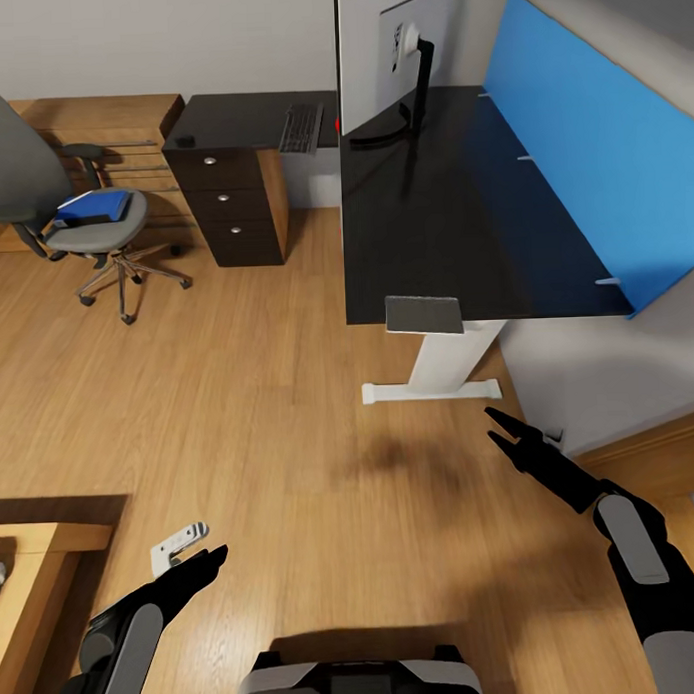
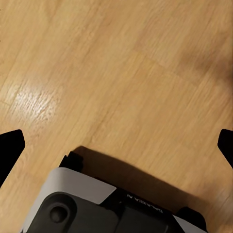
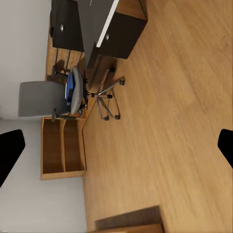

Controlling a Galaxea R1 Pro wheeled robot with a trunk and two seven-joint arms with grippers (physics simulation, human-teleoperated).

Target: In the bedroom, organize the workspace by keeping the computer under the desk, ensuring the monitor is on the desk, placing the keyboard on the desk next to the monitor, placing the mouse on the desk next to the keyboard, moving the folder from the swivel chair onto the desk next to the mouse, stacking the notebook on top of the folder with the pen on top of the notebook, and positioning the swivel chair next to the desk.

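The black-topped desk stands ahead with the monitor upright at its far end. The keyboard and the mouse lie on the far wing above the drawer unit. The swivel chair stands at the left, away from the desk, with the blue folder on its seat; the chair and the folder show again in the right wrist view. The computer, notebook and pen are hidden. My left gripper and my right gripper hang open and empty over the floor.
A blue wall panel runs behind the desk. The desk's white leg stands just ahead of my right gripper. A small white camera mount sits on my left gripper. Low wooden furniture is at near left; wooden shelves stand behind the chair.
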